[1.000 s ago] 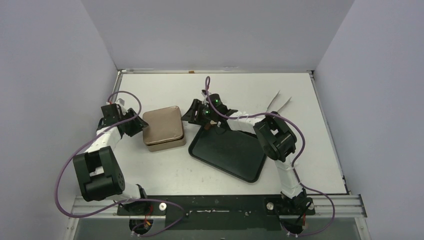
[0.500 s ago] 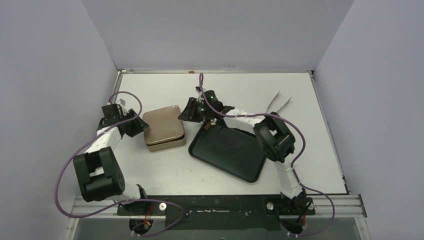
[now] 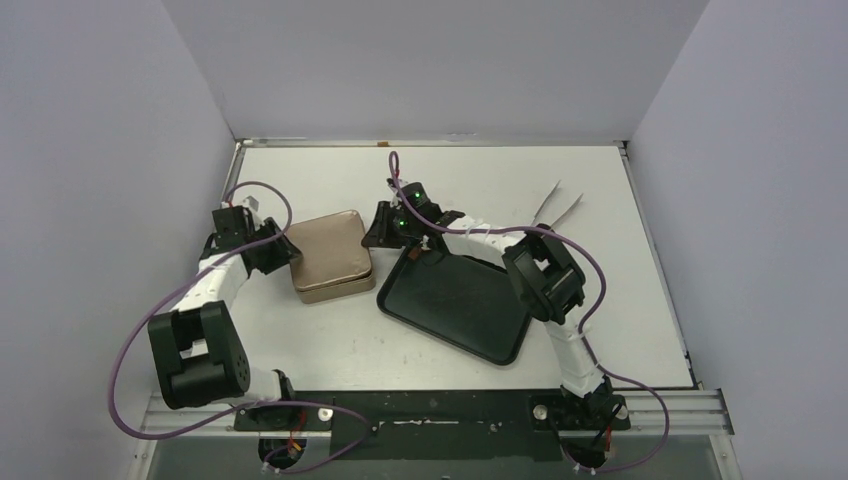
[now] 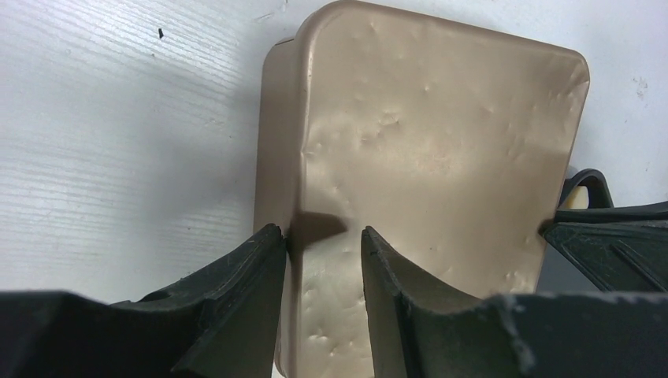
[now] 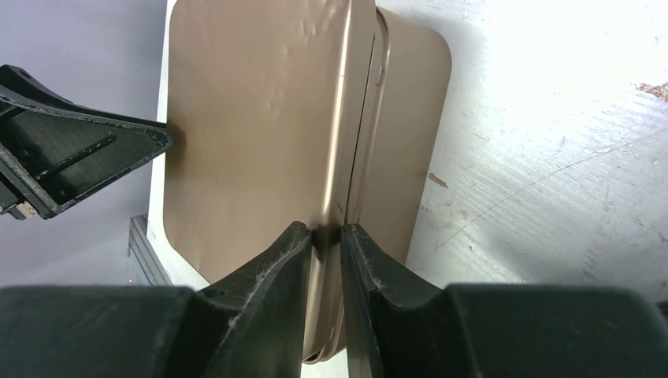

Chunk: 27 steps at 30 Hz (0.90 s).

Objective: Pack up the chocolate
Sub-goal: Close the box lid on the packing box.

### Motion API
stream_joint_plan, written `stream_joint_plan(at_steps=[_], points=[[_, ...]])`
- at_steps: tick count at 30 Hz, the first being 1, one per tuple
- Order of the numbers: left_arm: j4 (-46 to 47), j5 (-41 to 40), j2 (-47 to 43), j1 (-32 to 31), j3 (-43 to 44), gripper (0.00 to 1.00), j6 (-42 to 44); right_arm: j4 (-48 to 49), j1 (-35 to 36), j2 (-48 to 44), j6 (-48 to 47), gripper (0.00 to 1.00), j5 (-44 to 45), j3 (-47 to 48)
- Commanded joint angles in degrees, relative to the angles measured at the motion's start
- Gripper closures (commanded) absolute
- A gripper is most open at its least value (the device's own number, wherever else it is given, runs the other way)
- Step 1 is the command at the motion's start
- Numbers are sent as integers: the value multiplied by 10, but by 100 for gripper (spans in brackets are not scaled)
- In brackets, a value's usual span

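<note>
No chocolate shows in any view. The square gold-brown tin (image 3: 330, 255) sits left of centre with its lid (image 5: 260, 118) on, a little out of line with the base (image 5: 402, 134). My left gripper (image 3: 280, 250) is at the tin's left edge. In the left wrist view its jaws (image 4: 319, 232) straddle that edge, one finger against the side wall, the other on the lid. My right gripper (image 3: 372, 235) is at the tin's right edge. In the right wrist view its jaws (image 5: 324, 230) are pinched on the lid's rim.
A black tray (image 3: 455, 305) lies right of the tin, under the right forearm. Metal tweezers (image 3: 558, 207) lie at the back right. Grey walls stand round the table on three sides.
The right gripper was already at the tin's right edge and has barely moved. The left gripper and the tin have shifted slightly to the right.
</note>
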Motion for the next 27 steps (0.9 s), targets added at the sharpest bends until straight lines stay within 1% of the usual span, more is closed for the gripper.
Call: stream_joint_plan(at_steps=[1,9,22,27], points=[[-10,8,-30,-7,19,62,4,5,16,-7,-25,79,1,29],[-20,21,-49,-9,33,63,-2,10,19,-26,-20,80,-12,29],[-30,-1,-34,-8,32,62,9,31,24,-43,-2,79,-19,17],[-37,-6,-35,-8,38,62,13,24,26,-46,-15,79,-21,21]])
